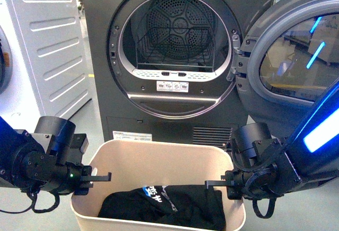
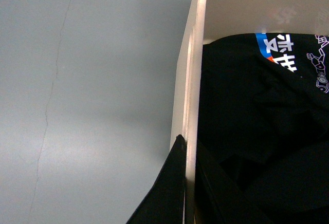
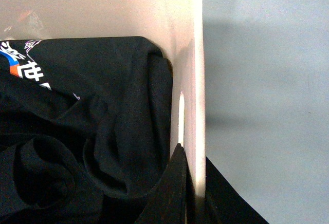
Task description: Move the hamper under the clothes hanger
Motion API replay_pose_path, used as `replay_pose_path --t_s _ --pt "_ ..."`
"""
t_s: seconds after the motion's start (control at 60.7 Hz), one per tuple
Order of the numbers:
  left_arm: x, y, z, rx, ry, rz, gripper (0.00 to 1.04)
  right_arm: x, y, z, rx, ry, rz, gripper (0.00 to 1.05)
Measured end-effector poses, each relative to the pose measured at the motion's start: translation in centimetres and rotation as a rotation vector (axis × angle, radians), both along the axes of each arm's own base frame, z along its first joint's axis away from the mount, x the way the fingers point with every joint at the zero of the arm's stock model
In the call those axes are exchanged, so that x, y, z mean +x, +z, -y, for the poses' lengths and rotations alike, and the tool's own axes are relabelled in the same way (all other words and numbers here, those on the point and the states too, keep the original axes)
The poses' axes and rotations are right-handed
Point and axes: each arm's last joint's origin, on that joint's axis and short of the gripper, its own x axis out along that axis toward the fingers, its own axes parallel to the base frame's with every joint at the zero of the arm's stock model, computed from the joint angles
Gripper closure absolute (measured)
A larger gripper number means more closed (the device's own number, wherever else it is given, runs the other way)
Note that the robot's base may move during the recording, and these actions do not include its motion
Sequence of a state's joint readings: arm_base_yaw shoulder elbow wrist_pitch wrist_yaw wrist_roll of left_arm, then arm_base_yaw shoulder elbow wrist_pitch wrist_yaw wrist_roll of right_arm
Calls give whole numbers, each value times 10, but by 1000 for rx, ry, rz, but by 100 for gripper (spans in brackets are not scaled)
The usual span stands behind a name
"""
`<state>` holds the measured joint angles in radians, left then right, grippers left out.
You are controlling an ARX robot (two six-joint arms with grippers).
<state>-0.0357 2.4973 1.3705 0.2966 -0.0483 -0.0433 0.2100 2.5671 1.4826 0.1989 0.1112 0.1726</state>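
The beige hamper (image 1: 159, 159) stands low in the front view, right before the dryer, with black printed clothing (image 1: 164, 204) inside. My left gripper (image 1: 94, 180) is shut on its left wall, and in the left wrist view the wall's edge (image 2: 190, 131) runs between the dark fingers (image 2: 169, 188). My right gripper (image 1: 225, 184) is shut on the right wall; the right wrist view shows the rim (image 3: 194, 131) pinched between its fingers (image 3: 175, 183). The clothes hanger is out of view.
A dark grey dryer (image 1: 175, 56) stands straight ahead, drum open, its round door (image 1: 296, 45) swung out to the right. A white appliance (image 1: 42, 45) is at the left. Grey floor (image 2: 92, 90) lies on both sides of the hamper.
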Motion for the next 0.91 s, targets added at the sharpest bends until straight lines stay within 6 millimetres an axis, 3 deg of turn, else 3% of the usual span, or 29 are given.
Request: replay_pose_path --t_s 0.905 --pt "0 0 0 0 1 -3 101 0 0 0 3 5 -2 102"
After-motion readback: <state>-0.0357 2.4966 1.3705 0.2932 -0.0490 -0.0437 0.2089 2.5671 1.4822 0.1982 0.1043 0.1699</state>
